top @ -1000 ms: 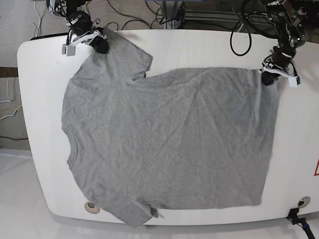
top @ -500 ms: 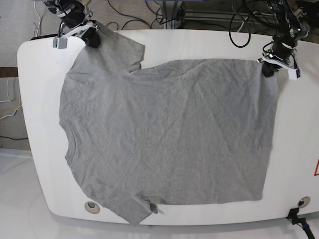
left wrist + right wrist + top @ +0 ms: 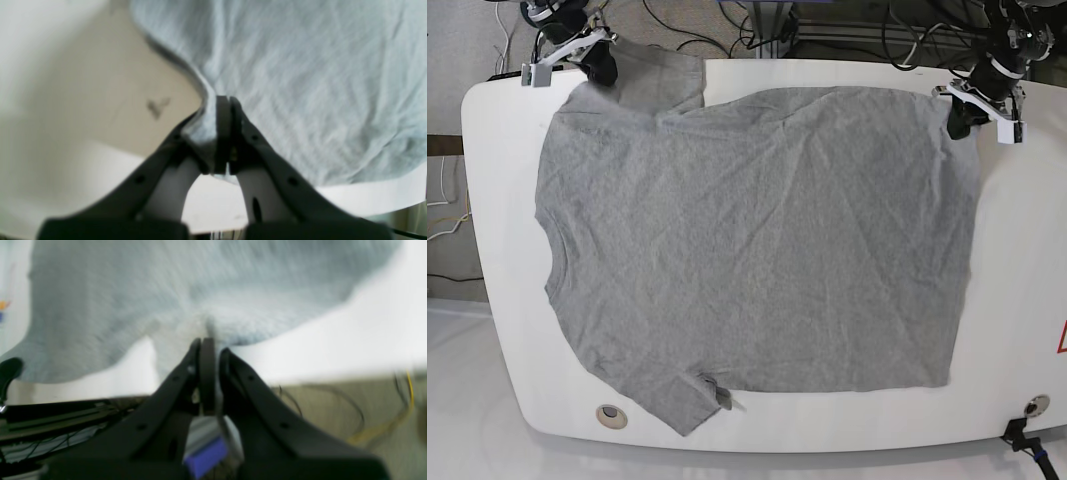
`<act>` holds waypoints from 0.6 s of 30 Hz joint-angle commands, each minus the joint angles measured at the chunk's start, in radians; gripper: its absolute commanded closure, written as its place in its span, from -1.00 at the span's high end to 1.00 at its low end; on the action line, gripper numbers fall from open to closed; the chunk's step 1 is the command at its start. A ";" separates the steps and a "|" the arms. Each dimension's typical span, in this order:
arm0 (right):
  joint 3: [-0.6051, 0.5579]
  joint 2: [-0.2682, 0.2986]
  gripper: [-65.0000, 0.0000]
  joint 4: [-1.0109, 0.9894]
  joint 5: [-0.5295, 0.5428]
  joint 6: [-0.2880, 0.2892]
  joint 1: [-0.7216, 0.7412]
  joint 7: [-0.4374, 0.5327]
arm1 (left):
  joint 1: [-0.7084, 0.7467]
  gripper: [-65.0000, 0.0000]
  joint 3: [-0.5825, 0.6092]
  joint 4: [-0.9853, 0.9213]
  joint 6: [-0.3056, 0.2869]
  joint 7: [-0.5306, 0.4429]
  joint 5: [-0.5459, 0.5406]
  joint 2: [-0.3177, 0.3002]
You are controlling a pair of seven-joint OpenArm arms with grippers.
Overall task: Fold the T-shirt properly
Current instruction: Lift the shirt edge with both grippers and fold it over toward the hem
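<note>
The grey T-shirt (image 3: 757,240) is spread out over the white table (image 3: 497,200), its far side held up off it, neck to the left and hem to the right. My right gripper (image 3: 599,66), at the far left of the base view, is shut on the upper sleeve. In the right wrist view that gripper (image 3: 208,340) pinches a bunched fold of the T-shirt (image 3: 166,290). My left gripper (image 3: 957,116), at the far right, is shut on the hem's far corner. The left wrist view shows this gripper (image 3: 223,100) clamped on the edge of the T-shirt (image 3: 300,83).
The near sleeve (image 3: 689,405) lies by the table's front edge, beside a round hole (image 3: 610,413). A second hole (image 3: 1034,405) sits at the front right, and a red mark (image 3: 1061,340) is on the right edge. Cables (image 3: 727,30) lie on the floor behind the table.
Both grippers have moved toward the table's far edge, dragging the shirt with them. The far sleeve and hem corner are now held up in the air, and the cloth looks flatter.
</note>
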 commanded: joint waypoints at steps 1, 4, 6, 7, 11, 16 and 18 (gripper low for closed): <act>0.007 0.037 -1.00 0.019 0.020 0.016 0.011 0.018 | -0.022 -1.00 -0.008 0.033 -0.022 -0.022 -0.019 -0.008; 0.006 0.045 -1.00 0.019 0.027 0.016 0.060 0.018 | -0.068 -1.00 -0.010 0.038 -0.029 -0.022 -0.019 -0.008; 0.006 0.056 -1.00 0.019 0.022 0.016 0.100 0.018 | -0.097 -1.00 -0.010 0.039 -0.028 -0.022 -0.019 -0.008; 0.006 0.063 -1.00 0.019 0.022 0.016 0.114 0.016 | -0.114 -1.00 -0.010 0.039 -0.025 -0.022 -0.019 -0.008; 0.004 0.066 -1.00 0.018 0.020 0.016 0.177 0.016 | -0.181 -1.00 -0.010 0.038 -0.018 -0.021 -0.019 -0.007; 0.000 0.093 -1.00 -0.007 0.019 0.016 0.272 0.015 | -0.263 -1.00 -0.005 0.033 0.060 -0.021 -0.021 -0.007; 0.000 0.094 -1.00 -0.036 0.007 0.016 0.311 0.012 | -0.303 -1.00 -0.005 0.025 0.061 -0.021 -0.016 -0.007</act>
